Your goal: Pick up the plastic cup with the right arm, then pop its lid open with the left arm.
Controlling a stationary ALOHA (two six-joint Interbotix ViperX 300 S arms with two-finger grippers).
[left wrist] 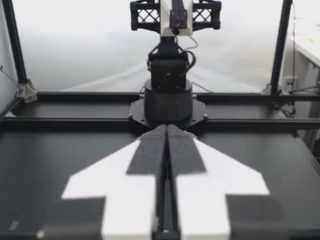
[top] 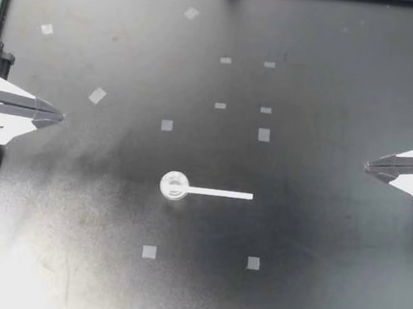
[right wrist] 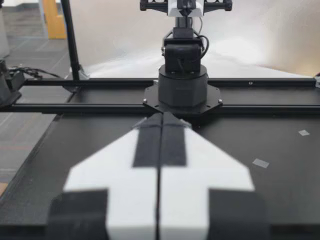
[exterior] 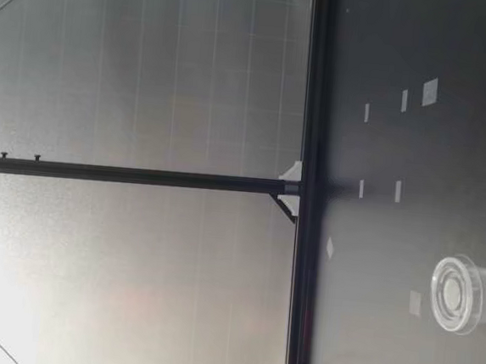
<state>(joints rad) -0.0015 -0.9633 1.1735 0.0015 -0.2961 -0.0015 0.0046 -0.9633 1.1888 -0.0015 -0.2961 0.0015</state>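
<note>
The clear lidded cup stands upright in the middle of the tabletop [top: 312, 271], a separate white strip running from it toward our right side, with tape squares [top: 149, 252] around it. At the tabletop's sides, well apart from it, our left end effector [top: 60, 116] and right end effector [top: 368, 167] hover with fingers pressed together, empty.

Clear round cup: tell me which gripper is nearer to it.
Left. My left gripper is off the round cup's side; my right gripper lies farther, beyond the white strip's far end.
</note>
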